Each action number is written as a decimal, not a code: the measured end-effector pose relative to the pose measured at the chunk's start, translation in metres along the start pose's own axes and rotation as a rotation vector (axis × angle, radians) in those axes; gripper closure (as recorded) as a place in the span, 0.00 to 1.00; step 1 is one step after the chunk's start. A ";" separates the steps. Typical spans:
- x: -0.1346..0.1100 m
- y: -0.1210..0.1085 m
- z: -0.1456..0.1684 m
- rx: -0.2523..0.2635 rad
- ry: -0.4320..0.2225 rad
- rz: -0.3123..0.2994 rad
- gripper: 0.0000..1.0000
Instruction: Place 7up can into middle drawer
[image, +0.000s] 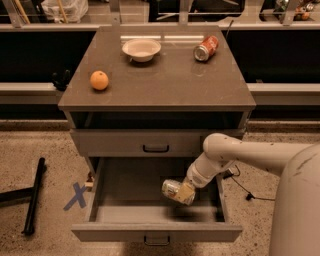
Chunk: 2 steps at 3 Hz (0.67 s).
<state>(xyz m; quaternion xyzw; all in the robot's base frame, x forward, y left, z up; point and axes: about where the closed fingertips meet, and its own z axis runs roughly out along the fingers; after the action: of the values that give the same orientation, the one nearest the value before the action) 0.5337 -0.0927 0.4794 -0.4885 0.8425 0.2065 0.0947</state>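
Note:
The middle drawer (155, 232) is pulled out at the bottom of the grey-brown cabinet, its tray open to view. My gripper (183, 192) reaches down into the drawer's right half from the white arm on the right. It is shut on the 7up can (172, 189), which lies tilted on its side with a silver end facing left, just above the drawer floor. The can's green and white body is mostly covered by the fingers.
A shut drawer (155, 144) sits above the open one. On the cabinet top lie an orange (99, 80), a white bowl (141, 49) and a red-orange soda can (206, 48) on its side. A black bar (32, 195) and a blue X mark (76, 196) are on the floor left.

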 end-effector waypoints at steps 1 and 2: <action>0.007 -0.015 0.023 0.042 0.007 0.039 0.82; 0.008 -0.025 0.038 0.065 0.010 0.056 0.59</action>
<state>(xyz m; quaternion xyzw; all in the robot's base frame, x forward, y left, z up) 0.5496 -0.0933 0.4361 -0.4626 0.8624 0.1793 0.1003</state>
